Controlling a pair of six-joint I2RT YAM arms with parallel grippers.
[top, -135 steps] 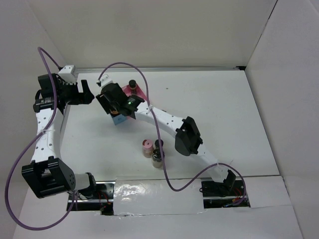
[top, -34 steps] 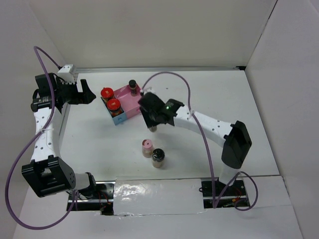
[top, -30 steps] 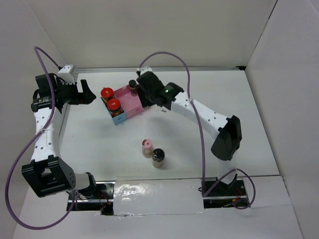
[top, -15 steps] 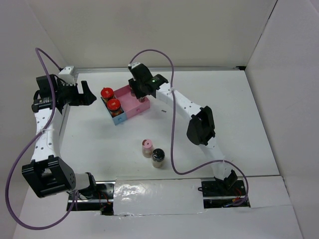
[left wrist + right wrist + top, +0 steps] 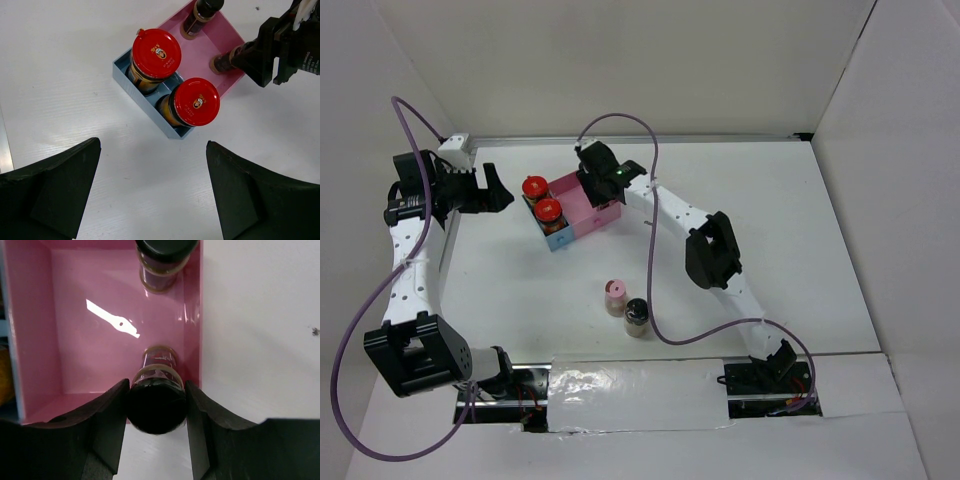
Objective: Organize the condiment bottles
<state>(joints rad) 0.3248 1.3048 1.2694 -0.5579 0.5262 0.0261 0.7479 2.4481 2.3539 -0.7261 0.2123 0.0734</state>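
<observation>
1. Pinching a slim bottle in tray's pink half (twin alongside): right gripper.
2. Nearby, left gripper gapes wide.
3. Blue half holds red-lidded jars.
4. On white table: pink-capped jar, dark-capped jar.

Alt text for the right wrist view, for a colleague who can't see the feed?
The right gripper is shut on a slim dark bottle with a black cap, its base down in the tray's pink compartment beside one wall. A second dark bottle stands in the far corner along the same wall; white table lies outside.
</observation>
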